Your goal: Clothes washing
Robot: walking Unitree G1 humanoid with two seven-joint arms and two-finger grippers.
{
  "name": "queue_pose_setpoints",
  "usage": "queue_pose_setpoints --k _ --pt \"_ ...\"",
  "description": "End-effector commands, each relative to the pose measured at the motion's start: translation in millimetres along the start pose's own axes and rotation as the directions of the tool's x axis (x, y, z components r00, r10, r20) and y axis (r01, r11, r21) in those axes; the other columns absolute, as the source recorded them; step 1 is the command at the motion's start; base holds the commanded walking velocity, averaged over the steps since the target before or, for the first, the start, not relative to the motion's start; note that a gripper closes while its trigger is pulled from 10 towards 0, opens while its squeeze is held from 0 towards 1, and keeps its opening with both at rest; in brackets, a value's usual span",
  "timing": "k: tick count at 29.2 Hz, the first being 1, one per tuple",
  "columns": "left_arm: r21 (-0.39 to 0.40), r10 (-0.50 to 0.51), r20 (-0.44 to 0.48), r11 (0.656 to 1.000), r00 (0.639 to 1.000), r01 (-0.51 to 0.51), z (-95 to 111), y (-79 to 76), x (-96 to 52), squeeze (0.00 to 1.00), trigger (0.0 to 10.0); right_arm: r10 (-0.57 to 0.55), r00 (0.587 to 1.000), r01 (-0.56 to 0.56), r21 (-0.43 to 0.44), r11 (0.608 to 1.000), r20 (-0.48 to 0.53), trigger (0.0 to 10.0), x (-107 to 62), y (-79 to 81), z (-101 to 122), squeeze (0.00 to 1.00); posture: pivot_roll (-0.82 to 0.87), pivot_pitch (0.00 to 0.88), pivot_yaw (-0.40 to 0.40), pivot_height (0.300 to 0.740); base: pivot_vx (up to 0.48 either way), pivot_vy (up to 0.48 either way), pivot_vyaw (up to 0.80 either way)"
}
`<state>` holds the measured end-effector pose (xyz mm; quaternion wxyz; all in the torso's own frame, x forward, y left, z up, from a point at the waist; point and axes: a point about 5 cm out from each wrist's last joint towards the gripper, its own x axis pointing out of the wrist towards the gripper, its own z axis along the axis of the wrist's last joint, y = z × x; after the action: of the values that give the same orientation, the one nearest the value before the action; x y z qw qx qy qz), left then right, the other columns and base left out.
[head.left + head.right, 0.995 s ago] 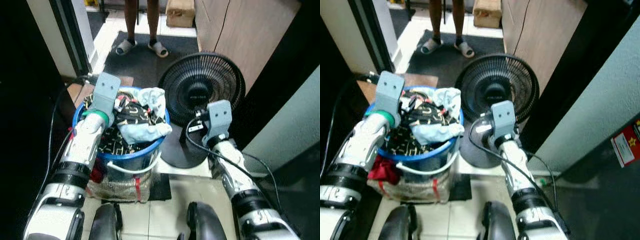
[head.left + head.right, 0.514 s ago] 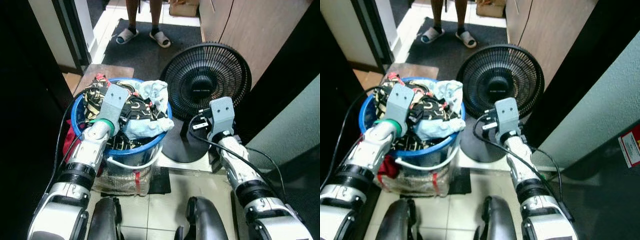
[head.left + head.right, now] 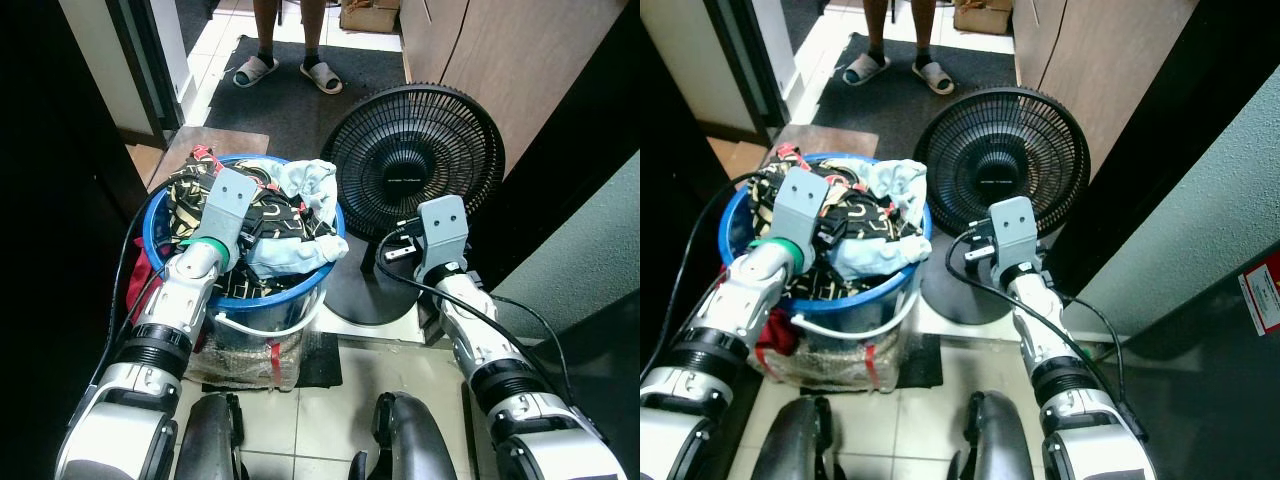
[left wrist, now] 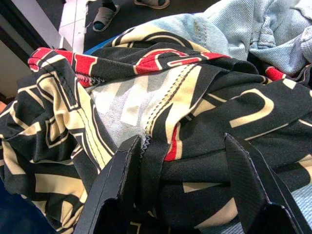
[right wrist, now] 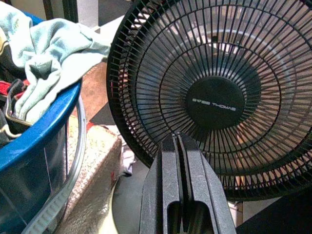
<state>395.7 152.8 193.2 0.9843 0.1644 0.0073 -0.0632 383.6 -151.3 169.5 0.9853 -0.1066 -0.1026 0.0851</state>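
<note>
The left gripper [image 4: 183, 187] is hanging right over the round blue plastic laundry basket [image 3: 285, 290], its two black fingers [image 4: 124, 180] spread wide apart and gripping nothing, the tips resting down on the heap. Between those fingers is lying a black garment printed with cream and red lettering [image 4: 161, 112], its folds bunching up under and between the tips, with one fingertip touching a seam of the fabric. Just beyond the fingertips, at the far side of the pile, a pale blue denim piece [image 4: 253, 29] is spilling over the black one. The basket itself is sitting on a speckled block wrapped in clear film with red tape [image 3: 245, 365], and its white handle [image 3: 265, 333] is looping around the basket's near wall. Over on the other side, the right gripper [image 5: 181, 161] is holding its fingers pressed flat together, nothing between them, and it is pointing straight at a round black floor fan with a wire grille [image 5: 214, 102]; the basket's blue rim is sitting off to the side of those fingers, apart from them. Far beyond both grippers, a person's feet in grey slippers [image 3: 290, 72] are standing on a dark mat [image 3: 300, 105].
</note>
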Motion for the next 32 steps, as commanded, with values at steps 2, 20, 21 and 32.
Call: queue_pose_setpoints --k 2,20,21,32 --pt "0.008 -0.013 -0.049 1.0 0.999 0.013 -12 -2.4 -1.0 0.0 10.0 -0.009 1.0 0.009 -0.002 1.0 -0.013 10.0 -1.9 -2.7 -4 0.0 0.16 0.272 -0.022 0.585 0.0 0.0 0.0" --pt "0.0 0.012 -0.048 1.0 0.999 -0.012 -31 -1.3 -17.6 0.0 10.0 -0.032 0.998 0.032 0.011 0.999 -0.059 10.0 -11.4 -9.4 -20 0.0 0.18 0.318 -0.01 0.585 0.0 0.0 0.0" --pt "0.0 0.013 -0.047 1.0 0.999 -0.013 -31 -1.7 -17.4 0.0 10.0 -0.033 0.998 0.034 0.012 0.999 -0.06 10.0 -11.3 -9.6 -20 0.0 0.18 0.318 -0.01 0.585 0.0 0.0 0.0" --pt "-0.007 0.011 -0.024 1.0 1.0 -0.011 -28 -3.0 -15.9 0.0 6.8 -0.056 0.996 0.057 0.007 0.998 -0.063 10.0 -11.0 -13.2 -20 0.0 0.17 0.315 -0.006 0.585 0.0 0.0 0.0"
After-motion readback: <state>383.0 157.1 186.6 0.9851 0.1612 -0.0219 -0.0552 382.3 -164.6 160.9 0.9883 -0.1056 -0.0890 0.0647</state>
